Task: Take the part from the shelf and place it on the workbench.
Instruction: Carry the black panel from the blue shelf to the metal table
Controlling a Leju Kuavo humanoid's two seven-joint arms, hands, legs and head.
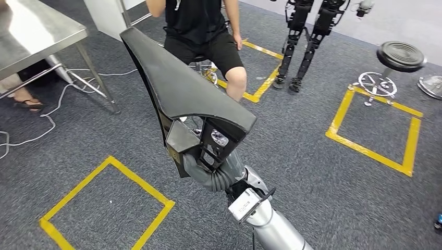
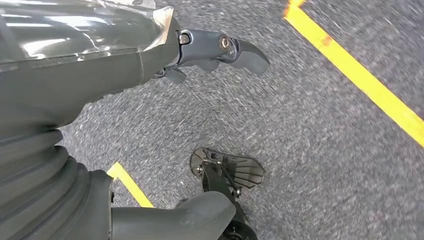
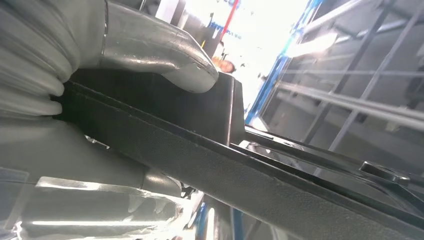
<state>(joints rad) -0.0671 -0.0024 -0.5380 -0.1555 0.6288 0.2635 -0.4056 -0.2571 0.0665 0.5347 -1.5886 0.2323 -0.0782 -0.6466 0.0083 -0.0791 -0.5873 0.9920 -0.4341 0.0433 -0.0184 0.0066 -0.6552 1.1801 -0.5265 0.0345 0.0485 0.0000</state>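
Nearest the head camera, my right arm rises from below, and its right hand (image 1: 208,156) is clamped on the wide end of the part (image 1: 177,83), a long black panel that tapers to a point up and away from me; the part is carried in the air above grey carpet (image 1: 312,156) marked with yellow tape squares (image 1: 107,200). A metal workbench (image 1: 36,36) stands at the upper left, well apart from the part, and a seated person (image 1: 206,36) sits beyond the panel's far end; a round stool (image 1: 398,57) stands at the right. I judge the pick from the shelf as done, while the approach to the workbench and the setting-down remain. Left wrist view: my left hand (image 2: 210,52) hangs over the carpet with nothing in it, its thumb and fingers apart; a yellow tape line (image 2: 360,80) crosses the floor. Right wrist view: the grey thumb (image 3: 165,55) presses on the part's dark body and the textured edge of the part (image 3: 210,170) runs diagonally across the frame, confirming the grip; blue shelf uprights (image 3: 272,82) and rails show beyond.
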